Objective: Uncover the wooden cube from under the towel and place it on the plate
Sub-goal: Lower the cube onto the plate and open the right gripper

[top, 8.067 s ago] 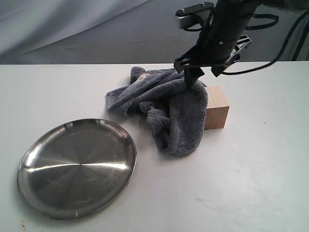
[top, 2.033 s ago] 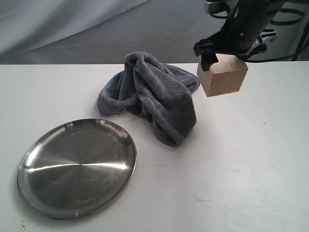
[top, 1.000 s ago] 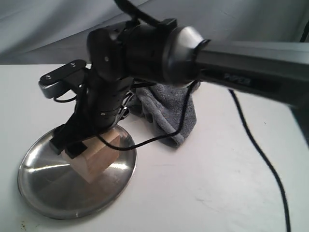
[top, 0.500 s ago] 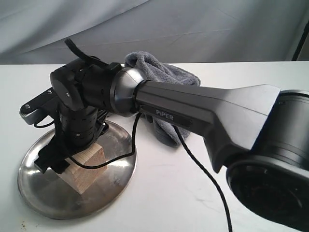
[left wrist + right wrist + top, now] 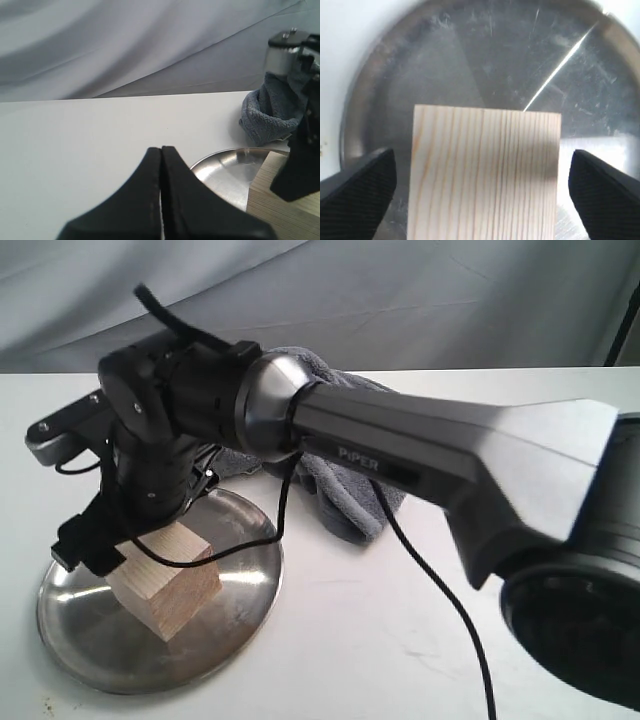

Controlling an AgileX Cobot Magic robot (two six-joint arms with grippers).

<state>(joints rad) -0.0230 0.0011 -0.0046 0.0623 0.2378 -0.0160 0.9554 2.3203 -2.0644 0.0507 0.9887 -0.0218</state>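
Note:
The pale wooden cube point(image 5: 165, 585) rests on the shiny steel plate point(image 5: 240, 615) at the front left of the table. My right gripper point(image 5: 105, 540) has reached across the middle and hovers just over the cube. In the right wrist view the cube point(image 5: 485, 175) sits between the two black fingers point(image 5: 357, 195) with a gap on each side, so this gripper point(image 5: 482, 195) is open. The blue-grey towel point(image 5: 350, 510) lies bunched behind the plate, mostly hidden by the arm. My left gripper point(image 5: 161, 149) is shut and empty, beside the plate point(image 5: 230, 167).
The right arm's thick grey link point(image 5: 450, 460) spans the table from the right, trailing a black cable point(image 5: 440, 600). White tabletop point(image 5: 380, 660) surrounds the plate. A grey cloth backdrop point(image 5: 400, 300) hangs behind the table.
The right gripper carried the cube from beside the towel over to the plate. In the last half second its fingers came off the cube and the wrist rose slightly.

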